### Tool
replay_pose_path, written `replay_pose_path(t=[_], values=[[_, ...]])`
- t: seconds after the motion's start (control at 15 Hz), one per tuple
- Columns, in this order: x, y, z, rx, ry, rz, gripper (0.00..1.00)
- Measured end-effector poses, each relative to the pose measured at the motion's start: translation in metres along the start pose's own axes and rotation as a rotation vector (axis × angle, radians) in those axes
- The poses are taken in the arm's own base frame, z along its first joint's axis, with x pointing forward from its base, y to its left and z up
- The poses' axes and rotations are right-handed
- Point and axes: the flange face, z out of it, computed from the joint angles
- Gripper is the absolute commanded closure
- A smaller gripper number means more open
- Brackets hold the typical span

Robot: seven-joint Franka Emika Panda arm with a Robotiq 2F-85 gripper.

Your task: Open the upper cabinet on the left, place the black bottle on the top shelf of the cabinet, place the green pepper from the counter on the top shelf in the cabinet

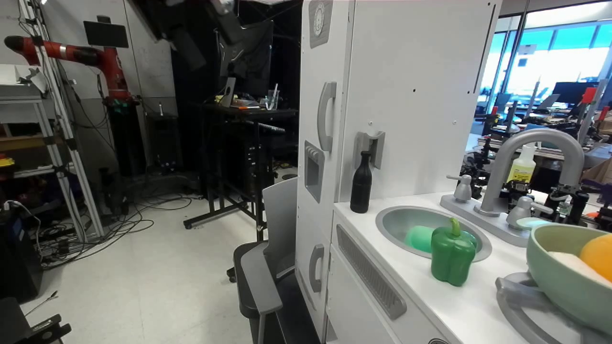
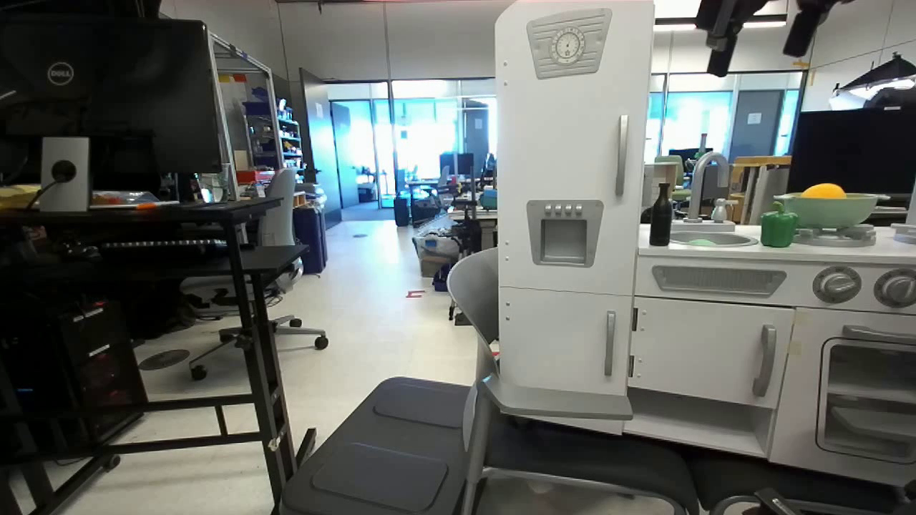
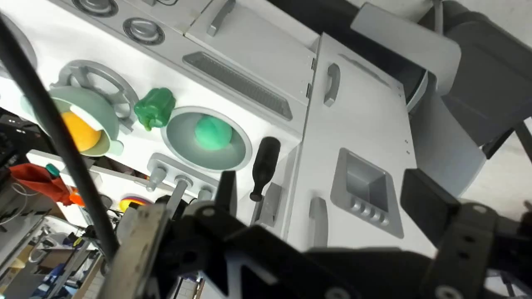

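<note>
Toward the left in an exterior view, a grey chair [image 2: 558, 404] has its arm across the foot of the white cabinet [image 2: 558, 164]. The cabinet rises at the left end of the worktop [image 1: 473, 306] and is closed top and bottom. Just beside its side wall, near the worktop's front left corner, the bottle [image 2: 661, 218] stands upright, a grey bracket [image 1: 379, 149] on that wall showing behind its neck. Next comes the sink [image 3: 235, 155], let into the worktop, with a rounded green thing [image 3: 213, 133] lying in it; the faucet [image 1: 497, 179] stands behind it along the back edge. High and to the right in an exterior view hangs the end effector [image 2: 756, 63], its fingers [image 3: 430, 203] spread wide apart; in the wrist view the bottle and part of the cabinet show through the gap. The pepper [image 1: 452, 255] sits stem up just right of the sink, toward the worktop's front edge and well apart from the bottle; whether it touches the sink cannot be told. Farther right, a pale green bowl [image 1: 557, 272] rests on a grey burner [image 2: 834, 237], holding a rounded orange thing [image 2: 823, 191] and a pale piece [image 1: 573, 264] beside it.
</note>
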Motion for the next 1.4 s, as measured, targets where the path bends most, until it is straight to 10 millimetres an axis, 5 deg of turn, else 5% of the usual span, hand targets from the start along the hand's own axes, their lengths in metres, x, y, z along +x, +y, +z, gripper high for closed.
replay_pose_path(t=[0.53, 1.07, 1.4], values=[[0.087, -0.029, 0.075, 0.007, 0.003, 0.146, 0.0], [0.124, -0.028, 0.114, -0.035, 0.023, 0.265, 0.0], [0.147, -0.052, 0.13, -0.035, 0.045, 0.287, 0.0]])
